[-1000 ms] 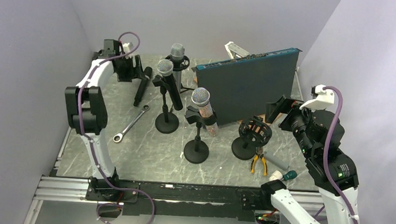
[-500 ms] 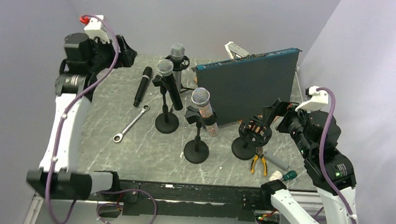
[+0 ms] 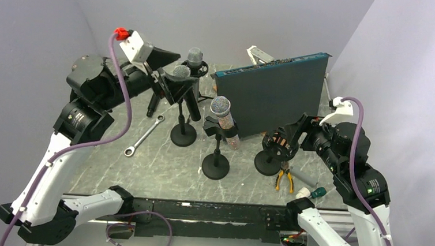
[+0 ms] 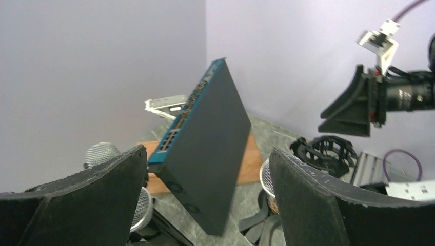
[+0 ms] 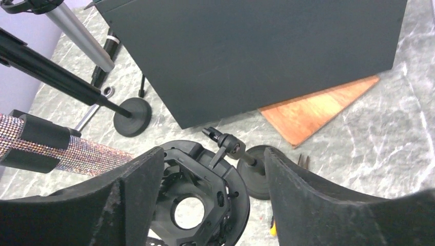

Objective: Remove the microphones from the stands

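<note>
Black left pincer [image 4: 208, 151] gaping by microphone [image 3: 181, 73] — right pincer [image 5: 213, 151] spread near stand [image 5: 239, 190] rim.

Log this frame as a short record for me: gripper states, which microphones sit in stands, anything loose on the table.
left gripper: open, empty, up by the rear stands
right gripper: open, empty, over the empty black ring-shaped shock mount
in stands: black microphone with silver head; glitter-bodied microphone; grey microphone at the rear
off stand: black microphone lying on the marble table
loose tools: silver wrench, yellow-handled pliers
backdrop: dark network switch with blue edge, standing on edge
task state: no microphone gripped
</note>
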{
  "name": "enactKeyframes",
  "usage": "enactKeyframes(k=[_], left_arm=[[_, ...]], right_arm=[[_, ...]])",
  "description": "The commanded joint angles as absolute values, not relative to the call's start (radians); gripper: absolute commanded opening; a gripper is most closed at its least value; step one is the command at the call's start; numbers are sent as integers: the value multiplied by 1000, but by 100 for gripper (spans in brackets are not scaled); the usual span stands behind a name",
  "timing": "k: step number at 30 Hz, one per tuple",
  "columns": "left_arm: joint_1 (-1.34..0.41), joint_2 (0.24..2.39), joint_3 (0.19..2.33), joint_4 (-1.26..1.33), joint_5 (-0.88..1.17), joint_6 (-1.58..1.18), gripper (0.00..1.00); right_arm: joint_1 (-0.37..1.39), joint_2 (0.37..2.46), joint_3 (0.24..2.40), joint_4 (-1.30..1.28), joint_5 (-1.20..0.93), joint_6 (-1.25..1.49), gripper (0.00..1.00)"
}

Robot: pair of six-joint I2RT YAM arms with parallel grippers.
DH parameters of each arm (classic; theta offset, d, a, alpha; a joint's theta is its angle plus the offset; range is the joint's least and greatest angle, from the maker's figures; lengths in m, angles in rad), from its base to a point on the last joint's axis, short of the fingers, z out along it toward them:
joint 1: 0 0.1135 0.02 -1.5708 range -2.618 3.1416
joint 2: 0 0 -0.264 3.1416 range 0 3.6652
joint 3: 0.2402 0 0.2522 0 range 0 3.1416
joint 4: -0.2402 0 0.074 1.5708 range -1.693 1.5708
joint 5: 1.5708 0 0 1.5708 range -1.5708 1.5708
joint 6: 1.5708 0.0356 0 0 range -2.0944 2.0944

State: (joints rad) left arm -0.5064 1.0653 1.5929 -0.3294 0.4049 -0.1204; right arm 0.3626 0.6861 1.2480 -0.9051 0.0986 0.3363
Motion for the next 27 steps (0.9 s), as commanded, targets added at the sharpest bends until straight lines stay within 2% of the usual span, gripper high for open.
enactKeyframes(k=[1, 3, 7, 12, 19, 27], left_arm=[[-542, 1031, 1550, -264, 489, -64, 92], [-547, 1015, 1525, -257, 511, -53, 92], [-557, 969, 1462, -225, 561, -21, 94], [-572, 916, 1394, -205, 546, 29, 95], [-594, 891, 1352, -213, 531, 56, 95], [-650, 889, 1338, -237, 477, 84, 95]], right_arm=[[365, 715, 1274, -976, 169, 406, 66], [365, 784, 1300, -1047, 258, 427, 62], [365, 891, 1357, -1138, 263, 438, 64], [365, 894, 1387, -1128, 177, 464, 66], [365, 904, 1368, -1151, 172, 480, 56], [364, 910, 1306, -1140, 176, 482, 52]])
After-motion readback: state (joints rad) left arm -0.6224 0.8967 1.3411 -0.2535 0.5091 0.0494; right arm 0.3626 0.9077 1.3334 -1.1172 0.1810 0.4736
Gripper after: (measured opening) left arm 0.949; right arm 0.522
